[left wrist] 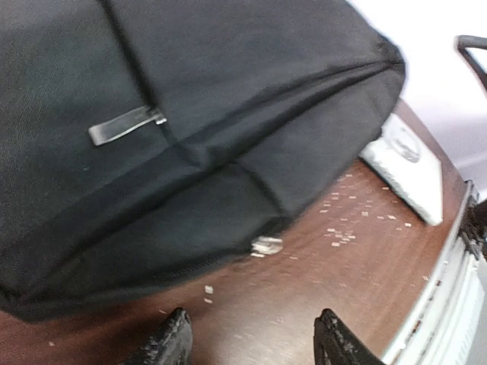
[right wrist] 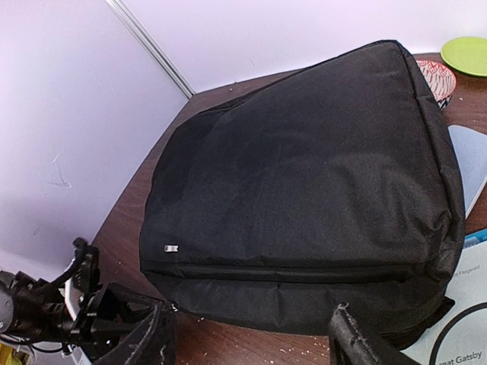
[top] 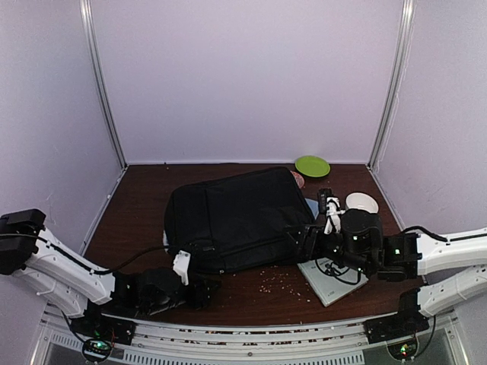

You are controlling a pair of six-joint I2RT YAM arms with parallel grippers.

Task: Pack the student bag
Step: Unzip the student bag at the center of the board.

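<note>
The student bag [top: 234, 219] was a large black backpack of soft woven fabric, roughly rectangular and plump. It lay flat in the middle of the brown table [top: 144, 199], its long side running from near left to far right. A stitched zip line ran along its near side and looked shut, so its contents were hidden. A grey strap-like zip pull [left wrist: 125, 125] lay on the upper panel. A small silvery pull [left wrist: 266, 245] hung at the lower edge, touching the tabletop.

The left gripper [left wrist: 255, 346] sat low at the bag's near left corner. Its 2 fingers were spread with only bare table between them, just short of the bag. The right gripper [right wrist: 255, 341] faced the bag's near right end, its 2 fingers wide apart and close on either side of that edge. Whether they touched the fabric could not be told.

At the far right stood a lime-green plate [top: 312, 166], and nearer, a white dish [top: 361, 202]. A red-and-white patterned bowl [right wrist: 436, 77] sat right against the bag's far end, its inside out of sight. A pale paperback [top: 332, 278] lay near right beside the bag, with "Gatsby" readable on its cover. Small pale crumbs [top: 278, 278] were scattered on the table between the 2 grippers.
</note>
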